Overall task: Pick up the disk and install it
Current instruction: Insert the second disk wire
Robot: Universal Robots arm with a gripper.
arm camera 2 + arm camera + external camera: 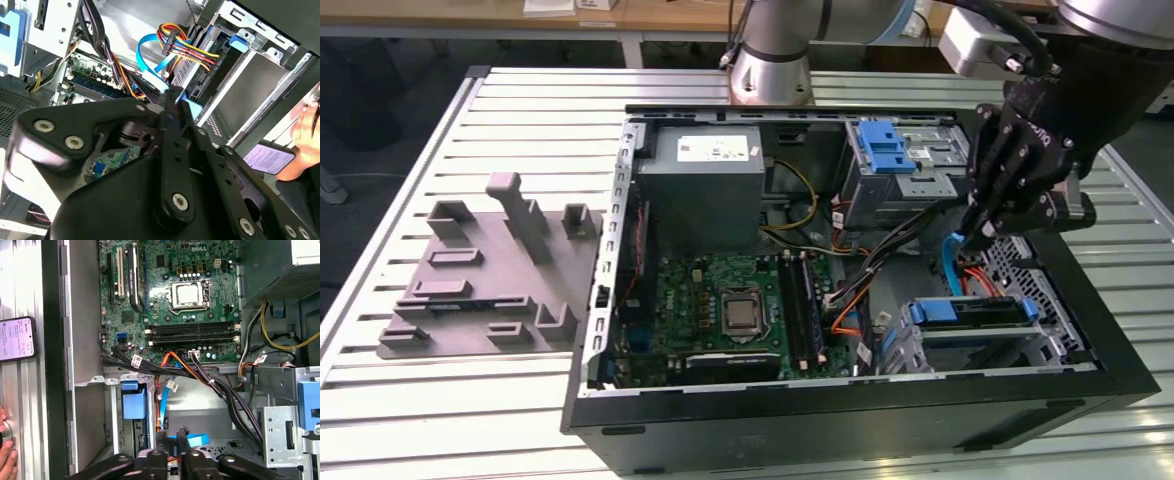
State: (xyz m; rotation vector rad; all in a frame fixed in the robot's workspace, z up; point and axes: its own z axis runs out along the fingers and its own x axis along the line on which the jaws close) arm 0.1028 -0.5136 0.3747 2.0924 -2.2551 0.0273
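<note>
1. Landmark: the motherboard [720, 300], on the floor of the open case [854, 405].
2. Disk [974, 313]: it lies in the drive cage [987, 352] just beside the motherboard, on the exterior view's right. Its blue rails frame it at the cage mouth. It is not on the table and not in the gripper.
3. Gripper [983, 235]: it hangs inside the case, above the cage and farther from the motherboard than the cage is. In both wrist views its fingers [160, 442] are drawn close together, with a blue cable held between them. It is apart from the disk.
4. Cables: the blue cable [950, 262] runs up into the fingertips, which grip it. A coloured power bundle [187, 47] ends near the cage. Whether either is plugged into the disk cannot be told.
5. Done, in my judgement: the pickup and the carry are complete, and the disk has been placed into its cage.
6. Open items: whether the disk is fully home and latched cannot be confirmed from these views, and the cabling is unverified.
7. Overall: the task appears to be near its end.
</note>
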